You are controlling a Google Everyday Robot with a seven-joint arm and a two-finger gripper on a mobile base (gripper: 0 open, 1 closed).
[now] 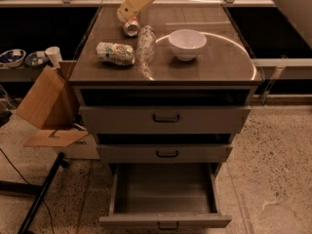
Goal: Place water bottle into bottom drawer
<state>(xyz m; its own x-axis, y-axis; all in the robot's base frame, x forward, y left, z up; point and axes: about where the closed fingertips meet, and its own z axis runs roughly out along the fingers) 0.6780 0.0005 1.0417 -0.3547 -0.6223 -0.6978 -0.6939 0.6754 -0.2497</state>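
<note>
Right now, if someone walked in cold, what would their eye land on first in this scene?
The bottom drawer, pulled wide open with nothing in it, low at the cabinet's front. Next the cabinet top: a white bowl right of centre, the clear water bottle lying to its left, with a labelled container and a red can nearby. The tan gripper hangs above the can at the top's back left.

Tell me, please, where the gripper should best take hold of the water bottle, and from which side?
Probably its middle, from above, closing across its width: the bottle lies on its side, running roughly front to back, with the can crowding its base end. The gripper hovers near that can.
</note>
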